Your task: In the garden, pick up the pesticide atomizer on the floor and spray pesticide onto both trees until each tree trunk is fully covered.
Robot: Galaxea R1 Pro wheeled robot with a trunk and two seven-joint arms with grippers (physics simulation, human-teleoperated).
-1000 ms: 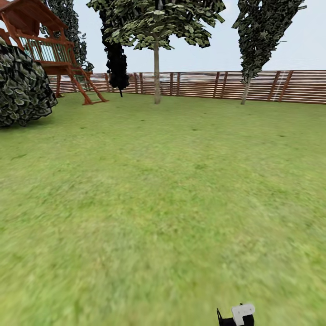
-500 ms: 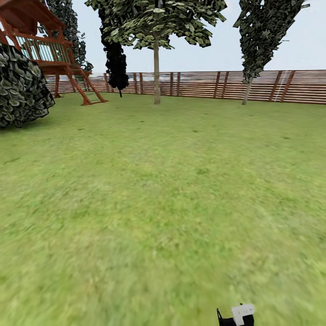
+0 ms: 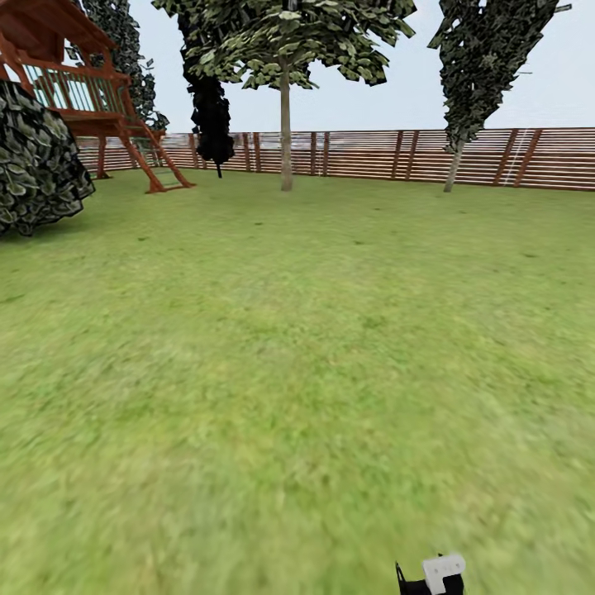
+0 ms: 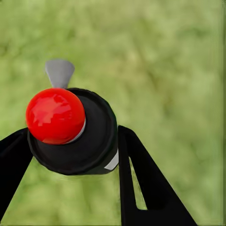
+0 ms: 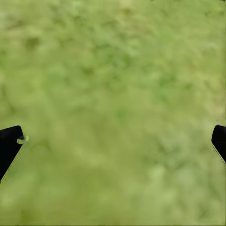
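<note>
Flat, matte black fingers [image 4: 141, 188] are seen on the left gripper [image 4: 70, 155], tapering to blunt tips, with a narrow slot cut through one. Black finger tips [image 5: 9, 146] are shown on the right gripper [image 5: 113, 141]. A black and white robot part [image 3: 434, 574] is seen in the head view.

Under you the lawn [image 3: 297, 372] looks like soft, matt grass, blurred near your base. Far off, the fence [image 3: 413, 155] reads as brown slatted wood, and the play tower [image 3: 74, 91] at far left as reddish timber. The tree trunk [image 3: 286, 132] is pale and smooth. In your left gripper [image 4: 70, 155] sits the atomizer [image 4: 77, 134] — a matt black plastic cap with a glossy red knob [image 4: 55, 115]. The fingers [image 4: 146, 188] are matt black.
</note>
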